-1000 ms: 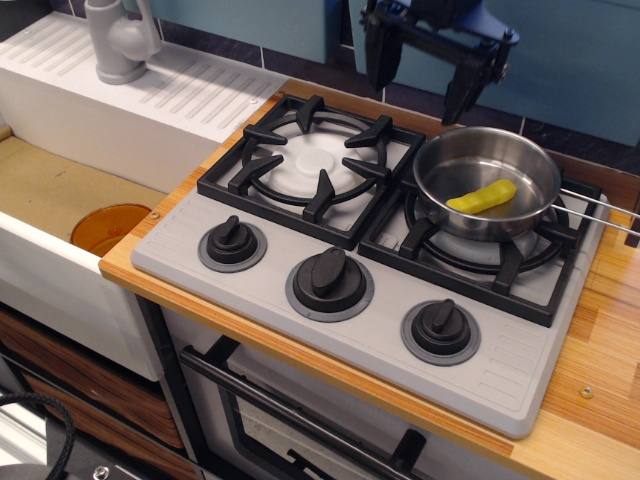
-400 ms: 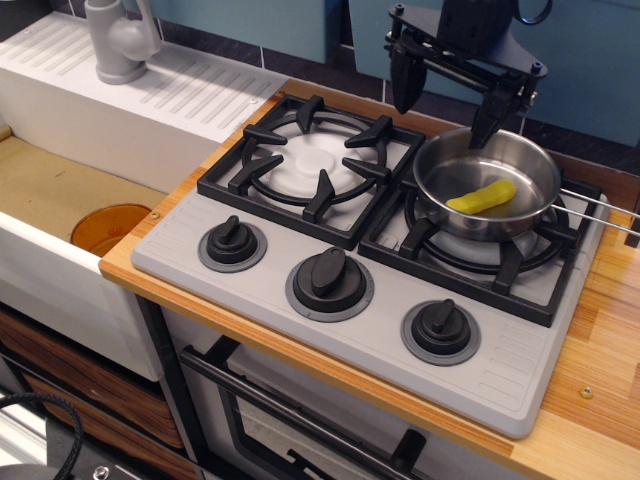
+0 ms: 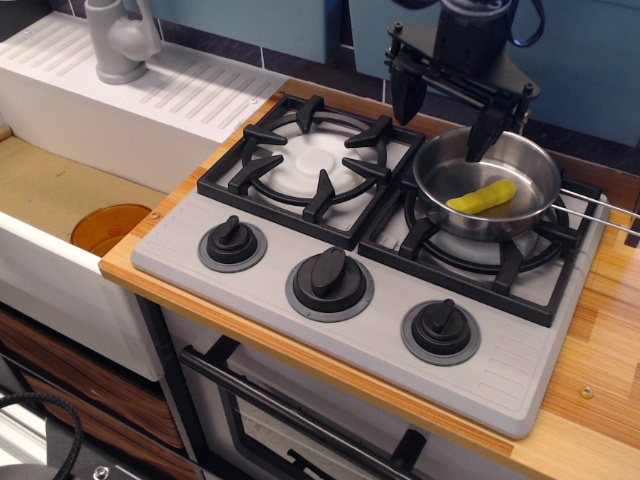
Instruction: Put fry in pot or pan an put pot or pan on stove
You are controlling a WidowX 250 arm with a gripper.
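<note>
Observation.image shows the fry point(image 3: 482, 196) lying inside the pan point(image 3: 488, 181), which sits on the right burner grate of the stove point(image 3: 390, 265), its wire handle pointing right. Above the pan's back rim hangs the gripper point(image 3: 443, 118), jaws spread wide and empty, one finger point(image 3: 480, 135) over the bowl, the other left of the rim

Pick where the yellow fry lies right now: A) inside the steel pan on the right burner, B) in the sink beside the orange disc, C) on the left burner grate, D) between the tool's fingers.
A: the fry lies flat inside the pan, which sits on the stove's right burner, while the open tool above holds nothing.
</note>
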